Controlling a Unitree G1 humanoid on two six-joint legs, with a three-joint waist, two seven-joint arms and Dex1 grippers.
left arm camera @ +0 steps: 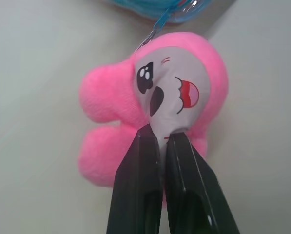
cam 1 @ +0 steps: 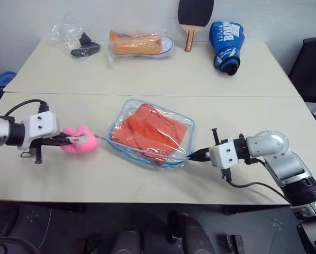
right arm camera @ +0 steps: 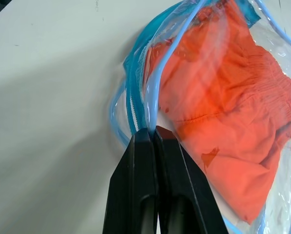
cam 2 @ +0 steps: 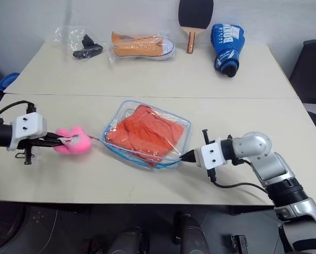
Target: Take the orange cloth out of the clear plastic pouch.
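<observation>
Step now: opening the pouch point(cam 1: 152, 133), near tabletop front edge. Left gripper point(left arm camera: 162, 134) clamps the pink plush point(cam 1: 79, 139) on zipper pull; right gripper point(right arm camera: 152, 130) pinches pouch's blue edge. Next, I think: open wider, then reach for the cloth point(cam 1: 152, 129) inside.

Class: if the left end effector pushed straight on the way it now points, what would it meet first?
Already shut on the pink plush toy, the left end effector points toward the clear plastic pouch with light blue edging, probably meeting the tabletop next.
</observation>
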